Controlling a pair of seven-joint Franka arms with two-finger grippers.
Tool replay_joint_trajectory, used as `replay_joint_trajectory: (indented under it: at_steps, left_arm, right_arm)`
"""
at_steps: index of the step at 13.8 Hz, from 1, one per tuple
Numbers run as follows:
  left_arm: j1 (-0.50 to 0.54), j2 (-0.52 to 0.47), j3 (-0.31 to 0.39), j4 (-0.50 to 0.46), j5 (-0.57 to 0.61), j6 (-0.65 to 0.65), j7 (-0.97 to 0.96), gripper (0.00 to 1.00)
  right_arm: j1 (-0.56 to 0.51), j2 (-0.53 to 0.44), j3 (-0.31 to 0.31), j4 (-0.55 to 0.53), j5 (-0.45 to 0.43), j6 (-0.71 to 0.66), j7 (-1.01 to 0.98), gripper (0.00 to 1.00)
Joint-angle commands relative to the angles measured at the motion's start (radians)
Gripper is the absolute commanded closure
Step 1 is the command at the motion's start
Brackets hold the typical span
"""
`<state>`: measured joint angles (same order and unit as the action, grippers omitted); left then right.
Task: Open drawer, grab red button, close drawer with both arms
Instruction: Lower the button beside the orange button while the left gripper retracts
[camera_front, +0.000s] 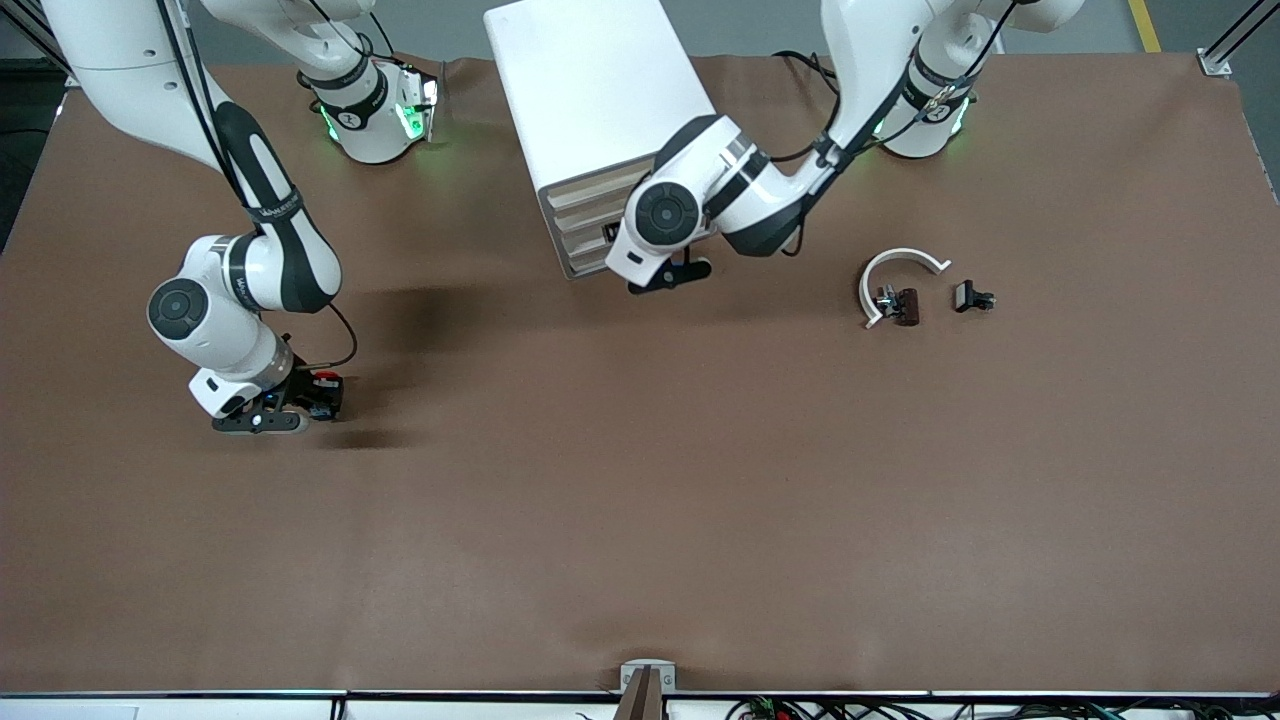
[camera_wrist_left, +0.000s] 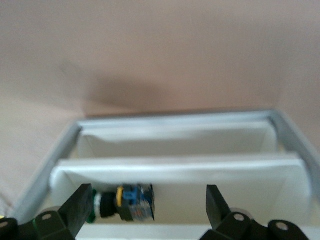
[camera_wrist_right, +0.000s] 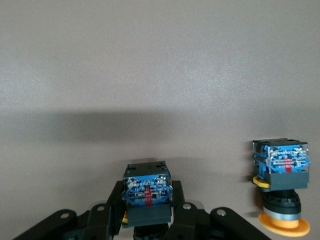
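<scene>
Front view shows the right gripper (camera_front: 300, 408) clamped on the small red-capped push button (camera_front: 325, 381) low over the brown table (camera_front: 640, 520). Left gripper (camera_front: 668, 275), fingers spread, faces the white drawer unit (camera_front: 590, 130); it should push squarely, slowly.

The surface (camera_front: 640, 520) is plain matte brown. The drawer cabinet (camera_front: 590, 90) is white, as are both arms, with black joint discs. The button (camera_front: 325, 380) shows a red cap above a blue-labelled black body. The curved piece (camera_front: 893, 262) is white.
</scene>
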<state>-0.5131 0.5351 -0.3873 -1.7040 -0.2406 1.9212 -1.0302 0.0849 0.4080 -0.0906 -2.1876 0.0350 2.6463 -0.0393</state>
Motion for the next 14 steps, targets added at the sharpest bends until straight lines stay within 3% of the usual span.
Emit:
replay_joint_trajectory:
  at_steps: [1,5,10,12,13,14]
  left_arm:
    - [0.007,-0.006,0.073,0.096,0.073,-0.088,-0.010,0.00]
    - [0.105,-0.029,0.104,0.173,0.229,-0.152,0.001,0.00]
    - [0.215,-0.113,0.104,0.202,0.518,-0.217,0.066,0.00]
    - [0.293,-0.151,0.104,0.216,0.520,-0.217,0.212,0.00]
    - [0.347,-0.176,0.102,0.216,0.512,-0.218,0.267,0.00]
    - [0.392,-0.193,0.099,0.216,0.514,-0.221,0.306,0.00]
  right_arm:
    - [-0.022,0.046,0.009,0.029,-0.018,0.038,0.025,1.00]
    - [-0.024,0.048,0.009,0.034,-0.018,0.040,0.025,1.00]
    - [-0.027,0.051,0.008,0.040,-0.018,0.041,0.042,1.00]
    - [-0.028,0.070,0.008,0.055,-0.018,0.044,0.042,1.00]
    - [-0.028,0.078,0.009,0.061,-0.017,0.046,0.044,0.74]
    - [-0.028,0.080,0.008,0.062,-0.017,0.046,0.051,0.01]
